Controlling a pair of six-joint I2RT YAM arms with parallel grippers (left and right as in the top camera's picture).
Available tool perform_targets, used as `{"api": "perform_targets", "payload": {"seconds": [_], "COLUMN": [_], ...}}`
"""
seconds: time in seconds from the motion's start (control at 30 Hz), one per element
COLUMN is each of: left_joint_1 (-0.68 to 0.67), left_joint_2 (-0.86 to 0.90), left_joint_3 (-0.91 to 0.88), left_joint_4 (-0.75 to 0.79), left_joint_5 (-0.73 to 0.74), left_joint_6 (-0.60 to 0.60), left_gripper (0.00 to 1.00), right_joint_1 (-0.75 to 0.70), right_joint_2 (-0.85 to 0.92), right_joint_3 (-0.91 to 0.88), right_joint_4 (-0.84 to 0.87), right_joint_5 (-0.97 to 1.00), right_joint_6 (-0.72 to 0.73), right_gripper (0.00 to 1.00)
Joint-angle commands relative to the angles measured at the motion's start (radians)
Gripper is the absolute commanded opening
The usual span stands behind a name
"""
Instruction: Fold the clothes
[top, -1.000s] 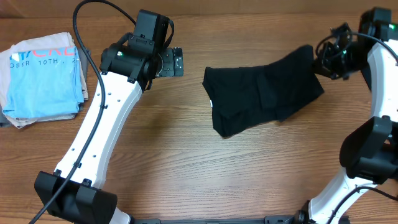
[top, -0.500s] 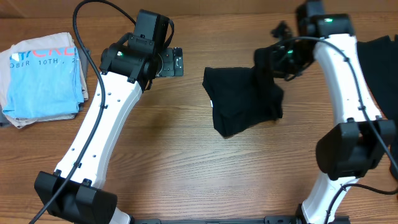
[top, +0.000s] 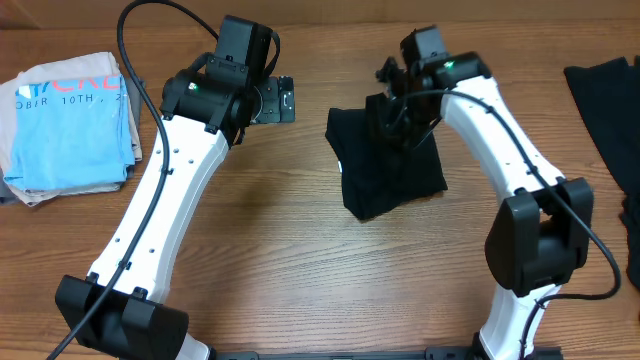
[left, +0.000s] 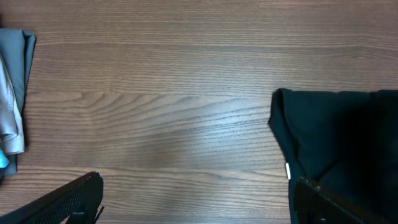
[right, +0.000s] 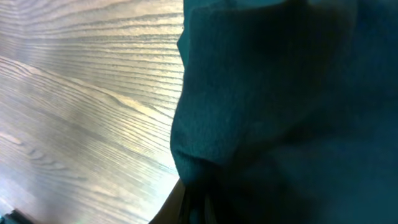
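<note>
Seen from overhead, the black T-shirt (top: 385, 175) lies as a folded, bunched heap on the wooden surface (top: 300, 260), a little toward 3 o'clock from the middle. The right fingers (top: 393, 118) sit on the cloth at the heap's 12 o'clock edge, and the white right arm (top: 500, 130) arches in over it from 5 o'clock.

In the right wrist view, dark fabric (right: 280, 106) fills everything from 12 o'clock round to 5 o'clock. A pucker of it gathers down into the fingers at 6 o'clock. We read those fingers as drawn narrow, pinching a fold of the shirt. Bare wood shows toward 9 o'clock.

The left fingers (top: 285, 100) are spread wide and hold nothing. They are over bare wood off the shirt's 10 o'clock corner, apart from it. In the left wrist view the two dark fingers (left: 68, 199) show in the lower corners. The shirt's edge (left: 336, 137) comes in from 3 o'clock, with a small white tag (left: 287, 169) along it.

At the 9 o'clock edge of the surface a folded light-blue T-shirt (top: 65, 120) with printed lettering rests on top of paler cloth. At the 2 o'clock edge we see a second black garment (top: 605, 95), partly cut off by the frame and well apart from the heap.
</note>
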Motion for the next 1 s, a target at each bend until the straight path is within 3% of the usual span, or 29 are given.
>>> {"api": "perform_targets", "payload": {"seconds": [0.0,0.27,0.53,0.67,0.73,0.83,0.97], "left_joint_1": [0.004,0.004,0.004,0.004,0.004,0.004,0.004], "left_joint_2": [0.006,0.006,0.006,0.006,0.006,0.006,0.006], "left_joint_3": [-0.003,-0.003,-0.003,-0.003,-0.003,-0.003,-0.003], "left_joint_4": [0.004,0.004,0.004,0.004,0.004,0.004,0.004], "left_joint_5": [-0.017,-0.017,-0.017,-0.017,-0.017,-0.017,-0.017], "left_joint_6": [0.001,0.001,0.001,0.001,0.001,0.001,0.001], "left_gripper": [1.00,1.00,1.00,1.00,1.00,1.00,1.00], "right_joint_1": [0.028,0.063,0.071,0.070,0.070,0.052,0.000], "right_joint_2": [-0.012,-0.012,-0.012,-0.012,-0.012,-0.012,-0.012], "right_joint_3": [-0.051,-0.096,-0.112,-0.112,-0.112,-0.109,-0.109], "right_joint_4": [0.060,0.131,0.167,0.182,0.194,0.190,0.146], "right_joint_5": [0.000,-0.001,0.000,-0.069,-0.166,-0.241,-0.242], "right_joint_6": [0.049,0.056,0.097,0.110,0.094,0.045,0.045], "right_gripper": [0.07,0.06,0.18,0.19,0.35,0.48,0.49]}}
